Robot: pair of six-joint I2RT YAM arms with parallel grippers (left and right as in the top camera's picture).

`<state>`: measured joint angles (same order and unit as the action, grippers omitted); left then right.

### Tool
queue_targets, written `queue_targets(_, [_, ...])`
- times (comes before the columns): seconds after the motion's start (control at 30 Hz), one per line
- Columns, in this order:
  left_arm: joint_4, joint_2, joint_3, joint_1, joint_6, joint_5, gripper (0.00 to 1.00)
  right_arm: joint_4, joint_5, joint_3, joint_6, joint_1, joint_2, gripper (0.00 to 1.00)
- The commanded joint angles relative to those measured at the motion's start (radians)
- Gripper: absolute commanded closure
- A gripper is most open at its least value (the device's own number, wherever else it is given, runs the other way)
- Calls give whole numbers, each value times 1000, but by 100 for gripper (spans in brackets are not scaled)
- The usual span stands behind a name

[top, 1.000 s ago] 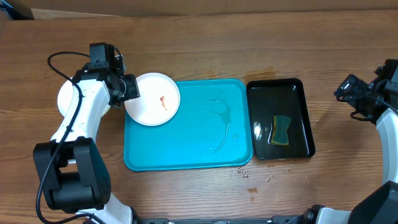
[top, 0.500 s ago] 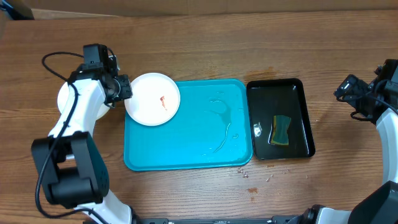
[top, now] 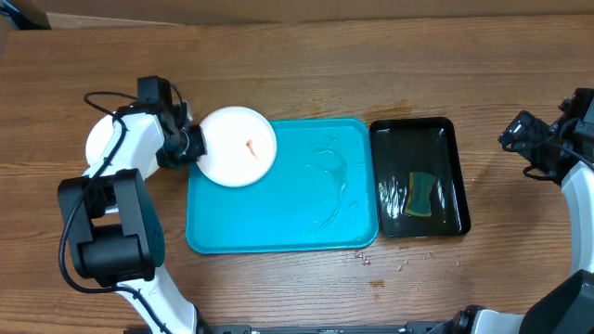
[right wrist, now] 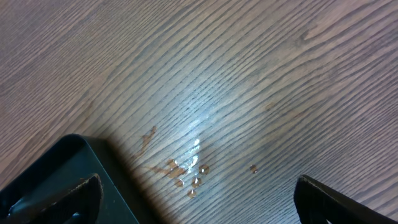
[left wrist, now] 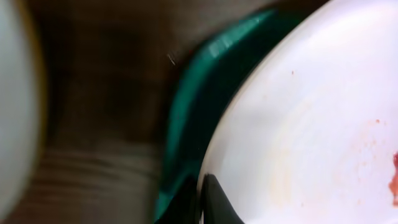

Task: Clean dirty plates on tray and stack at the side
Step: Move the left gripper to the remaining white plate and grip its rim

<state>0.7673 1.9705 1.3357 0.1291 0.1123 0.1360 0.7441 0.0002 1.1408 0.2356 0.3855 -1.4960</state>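
Your left gripper (top: 195, 146) is clamped on the left rim of a white plate (top: 238, 147). In the left wrist view one dark fingertip (left wrist: 214, 202) lies over that rim from above. The plate sits at the far left corner of the blue tray (top: 278, 218), and part of it overhangs the tray's edge above the wooden table (top: 306, 65). A small brown-red smear (top: 251, 146) marks the plate close to its middle, and it also shows at the right edge of the left wrist view. Next to the left arm, away from the tray, you can see a white round shape (top: 95, 141). The arm hides part of it, so you cannot tell what it is. The rest of the blue tray holds only thin streaks of water (top: 331, 176). Just to the right of it, nearly touching, is a glossy black tray (top: 418, 130) with a green and yellow sponge (top: 419, 193) lying in its lower half. Your right gripper (top: 516, 131) hangs over the table well to the right of the black tray, with its fingers spread wide and nothing between them. Below it, the right wrist view shows wood grain and a few water droplets (right wrist: 189, 171).
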Motion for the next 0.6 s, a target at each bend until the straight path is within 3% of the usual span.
queue_targets(0.0, [68,10,2,-41,0,83,96,-6,6,11,7,2,13,0])
queue_targets(0.43, [181,10,1,-239,28,92,91,-6,6,11,7,2,13,0])
queue_targets(0.57, [166,10,1,-295,94,35,78,-6,6,11,7,2,13,0])
